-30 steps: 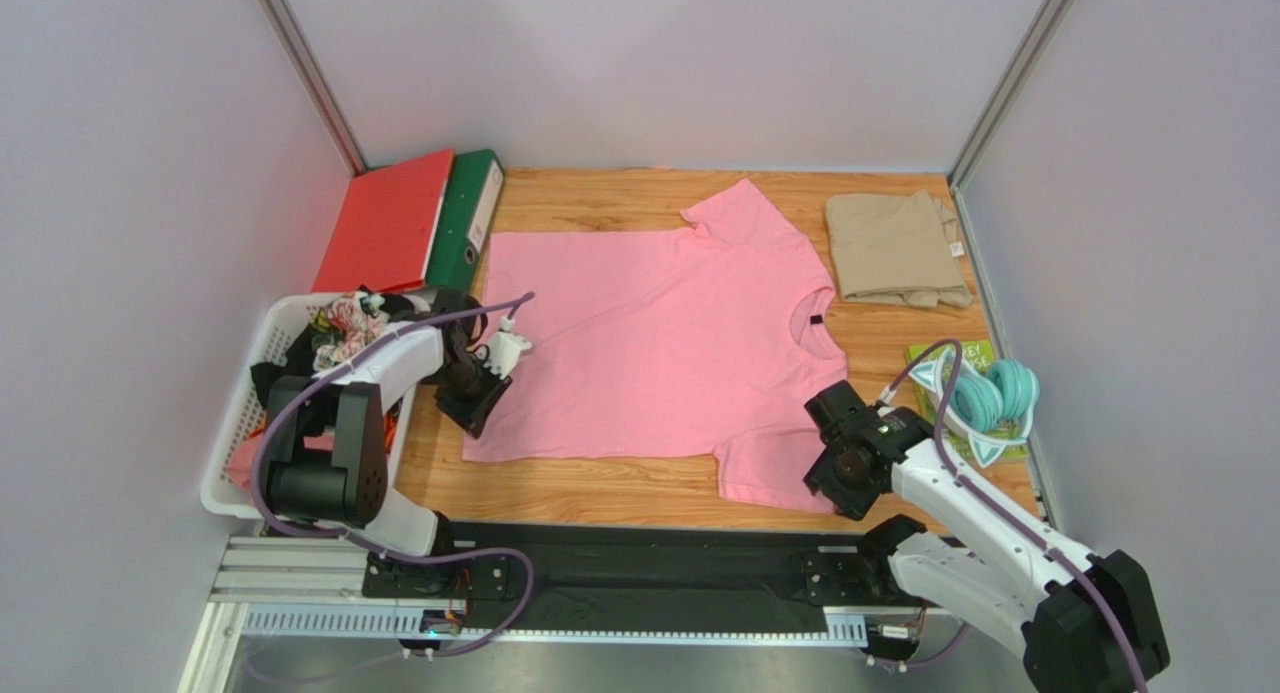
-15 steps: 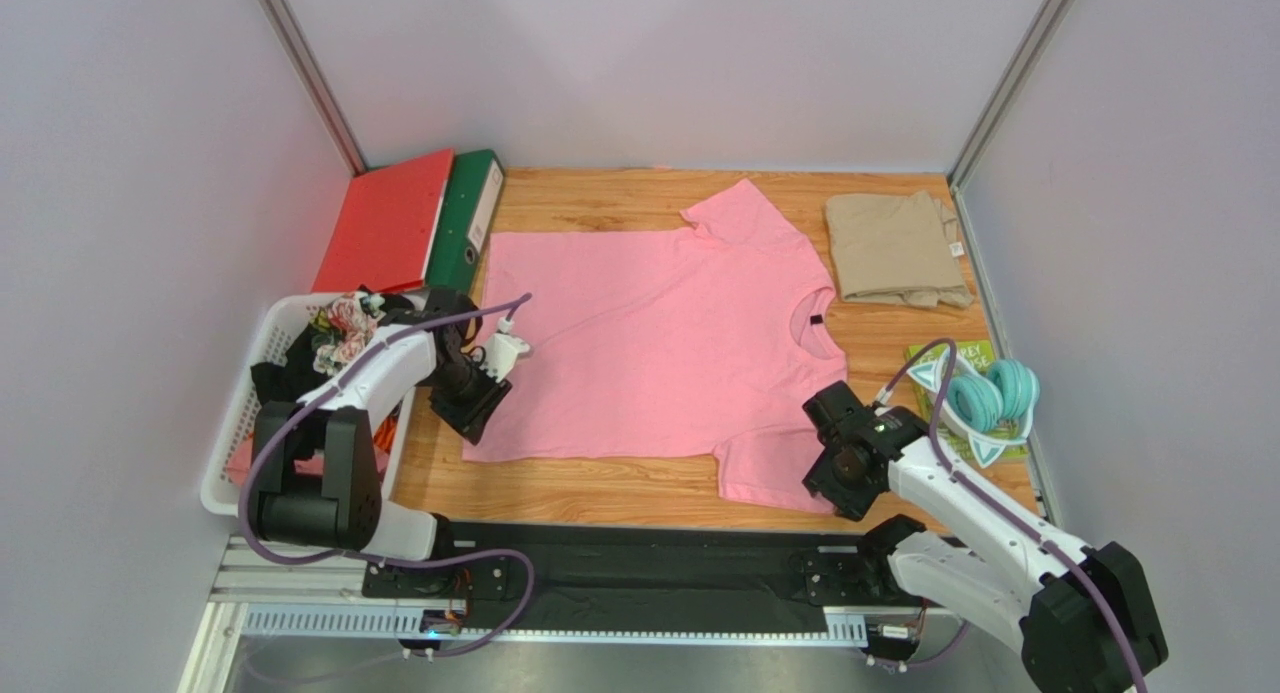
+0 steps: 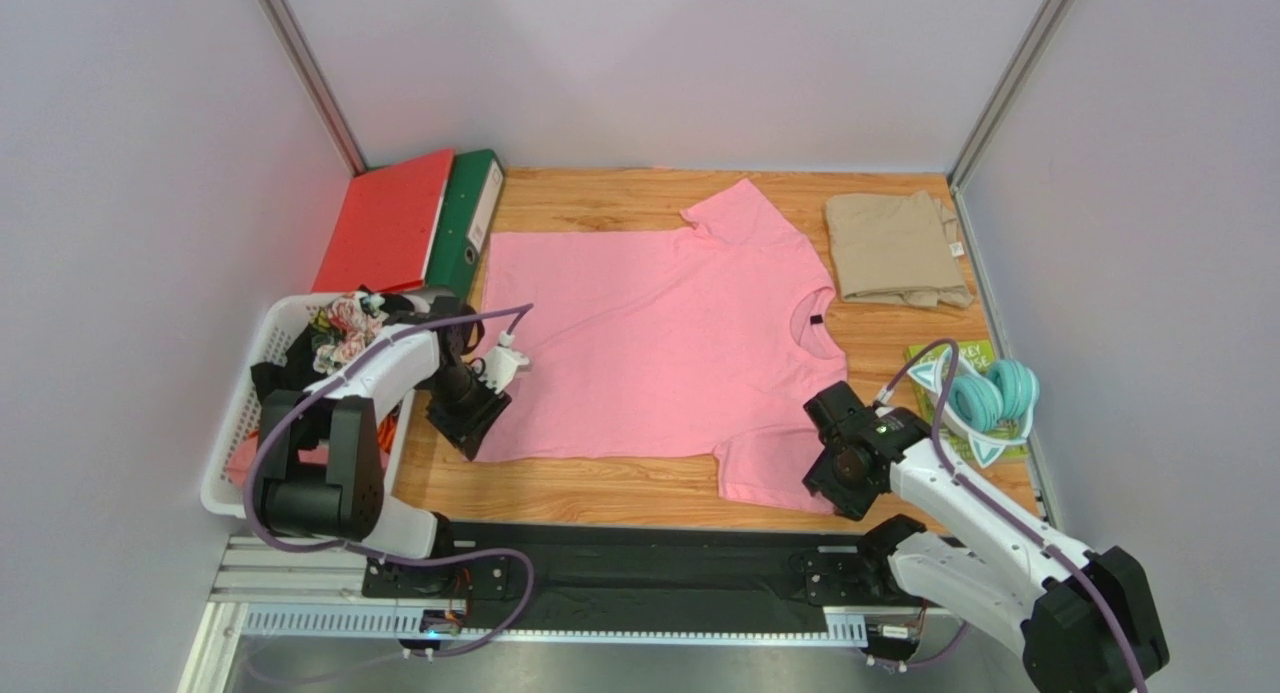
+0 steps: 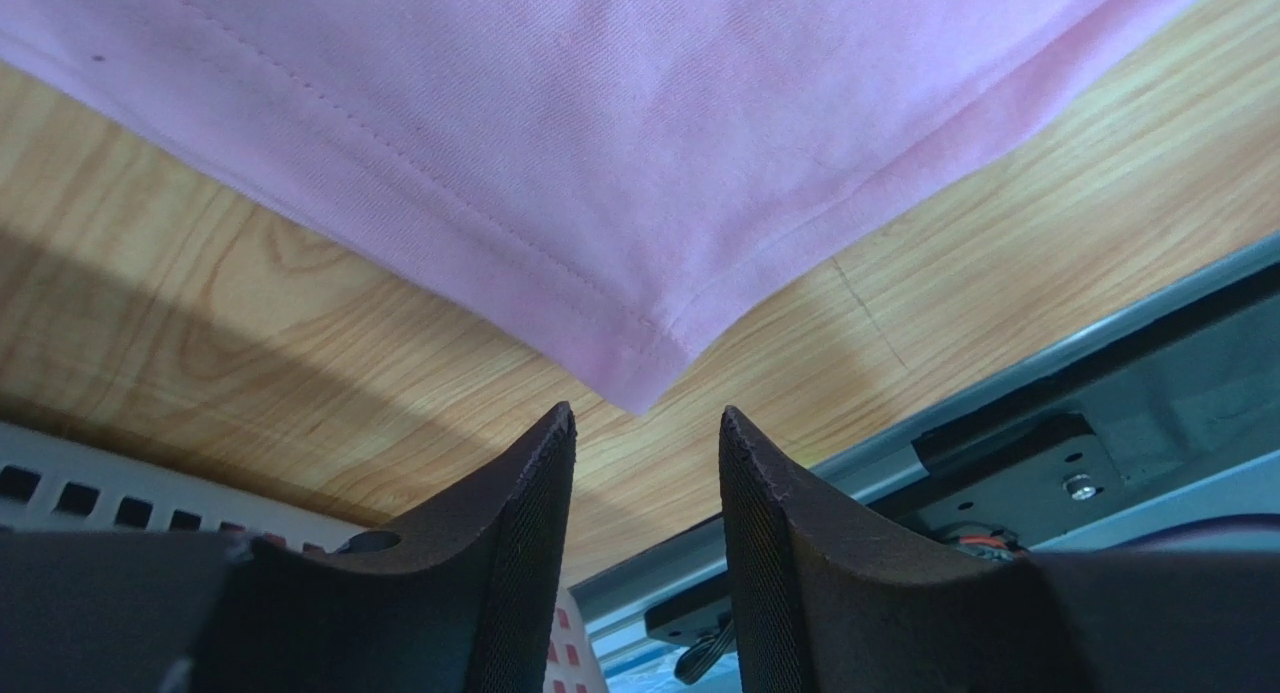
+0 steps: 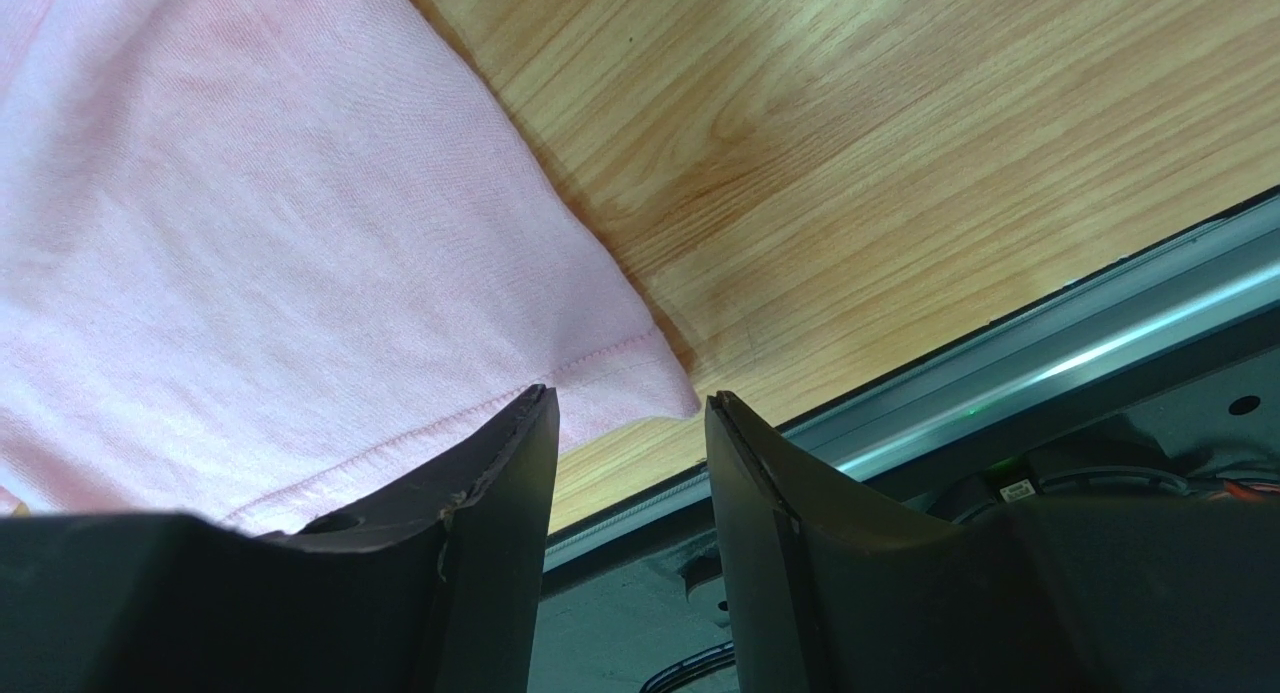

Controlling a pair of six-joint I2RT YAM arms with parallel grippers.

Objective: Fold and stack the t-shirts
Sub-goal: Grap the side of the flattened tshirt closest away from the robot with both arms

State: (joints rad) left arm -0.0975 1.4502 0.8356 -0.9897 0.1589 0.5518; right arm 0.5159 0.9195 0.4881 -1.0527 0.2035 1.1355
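We find the khaki t-shirt [image 3: 897, 248] folded, the pink t-shirt [image 3: 661, 348] flat, left gripper [image 4: 646, 423] and right gripper [image 5: 628, 401] spread at its near corners.

Over the last second the left arm's black two-finger gripper [image 3: 467, 422] has slid a little toward the near edge of the light wooden table [image 3: 601, 491]. It has travelled along the left hem of the flat-spread light pink cloth t-shirt [image 3: 661, 341], ending nearer the hem's near-left corner. That corner now lies just ahead of the gap between its parted fingers. The left arm's elbow has swung slightly nearer with it.
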